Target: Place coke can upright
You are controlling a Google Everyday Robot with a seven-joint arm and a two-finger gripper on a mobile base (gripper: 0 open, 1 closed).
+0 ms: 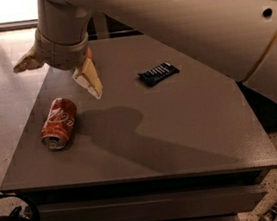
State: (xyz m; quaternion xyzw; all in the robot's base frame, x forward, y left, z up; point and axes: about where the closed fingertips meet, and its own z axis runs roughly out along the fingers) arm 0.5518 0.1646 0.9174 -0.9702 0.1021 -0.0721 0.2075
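A red cylindrical aluminium coke can [59, 123] lies on its side on the left part of a flat grey table [181, 127], close to the left edge. It sits just below the robot's end effector [57, 81] in the camera view and nearer the camera. The end effector hangs above the table's far-left area with its two cream-coloured fingers [88, 79] spread wide and holding nothing. One finger points out past the table's left edge, and the other angles down to the right without touching the can. The can's white script lettering runs along the upturned side. Its silver end faces the camera and the front-left corner, and the body looks slightly dented. The thick white arm [178, 22] sweeps in from the upper right and casts a broad shadow beside the can. A small dark blue snack packet [158, 73] lies flat further back, well apart from the can.
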